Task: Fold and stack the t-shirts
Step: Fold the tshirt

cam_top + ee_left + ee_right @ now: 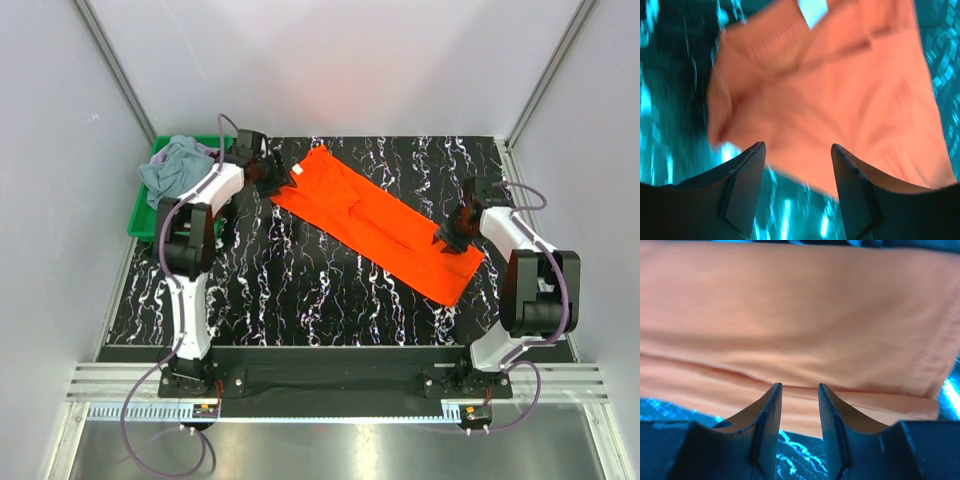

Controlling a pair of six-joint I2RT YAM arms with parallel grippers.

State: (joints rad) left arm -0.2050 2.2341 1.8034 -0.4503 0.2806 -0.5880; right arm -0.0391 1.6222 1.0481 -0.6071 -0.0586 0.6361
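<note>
At the worktop's (300, 290) 10 o'clock corner, a green bin (140, 218) is holding a crumpled grey-blue shirt (175, 170). Just at its 3 o'clock, the left gripper (797, 149) is hovering over the collar end of the orange shirt (375, 222), jaws wide apart and gripping nothing. The orange shirt is lying folded into a long strip, running diagonally from 11 o'clock towards 4 o'clock. At the 4 o'clock end, the right gripper (797, 386) is sitting low over the hem, jaws narrowly apart, with cloth lying flat beneath them.
</note>
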